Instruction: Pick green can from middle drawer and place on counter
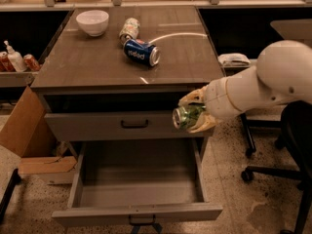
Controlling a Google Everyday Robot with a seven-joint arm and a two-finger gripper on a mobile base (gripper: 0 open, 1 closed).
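Observation:
My gripper point(192, 117) is shut on the green can point(184, 116), which lies sideways between the pale fingers point(196, 97) with its silver end facing left. The can hangs in front of the cabinet's right side, just below the counter's front edge and above the right rear of the open middle drawer point(141, 212). The drawer is pulled out and its grey floor is bare. The grey-brown counter point(92, 65) spreads above and behind the can. My white arm reaches in from the right.
On the counter lie a blue can point(141, 51) and a pale can point(129, 29), with a white bowl point(92, 21) at the back left. A closed drawer point(87, 126) sits above the open one. A cardboard box point(27, 138) stands at the left, an office chair point(287, 145) at the right.

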